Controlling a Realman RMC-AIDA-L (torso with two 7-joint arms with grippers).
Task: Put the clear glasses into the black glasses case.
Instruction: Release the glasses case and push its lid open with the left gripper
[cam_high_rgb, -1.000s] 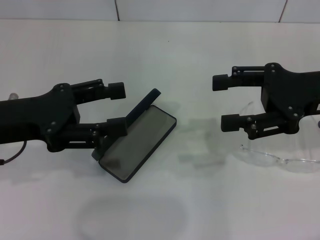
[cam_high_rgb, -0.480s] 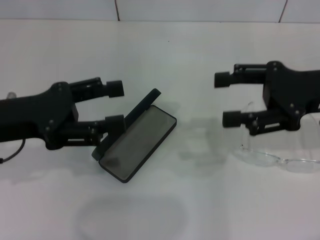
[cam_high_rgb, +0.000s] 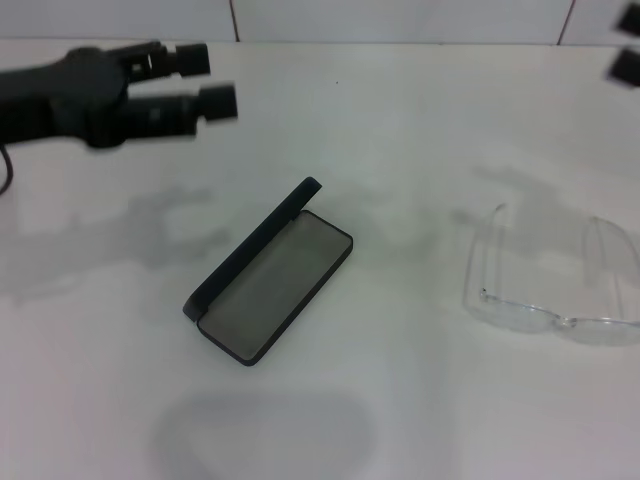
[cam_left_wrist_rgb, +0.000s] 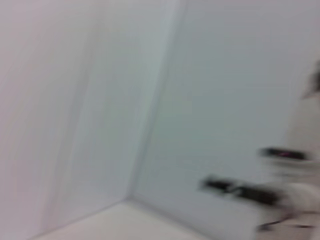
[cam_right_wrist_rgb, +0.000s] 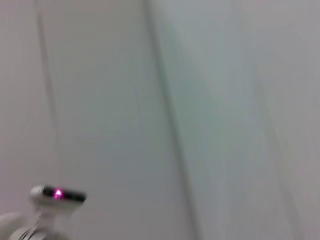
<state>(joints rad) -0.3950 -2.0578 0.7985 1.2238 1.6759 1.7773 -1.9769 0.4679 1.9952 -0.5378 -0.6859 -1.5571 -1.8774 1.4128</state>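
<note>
The head view shows the white table (cam_high_rgb: 400, 120), with the case (cam_high_rgb: 268, 288) lying open on it, lid raised on edge along its far-left side and grey lining facing up. Both wrist views are blurred and show pale wall surfaces and parts of the robot, neither the case nor the glasses.

The left gripper (cam_high_rgb: 212, 78) hangs above the table, far behind and left of the case, its fingers wide open, holding and touching nothing.

The glasses (cam_high_rgb: 545, 275) rest on the table well right of the case, arms unfolded.

Only a dark tip of the right gripper (cam_high_rgb: 627, 58) shows, far right of the case; it is open and holds nothing.
</note>
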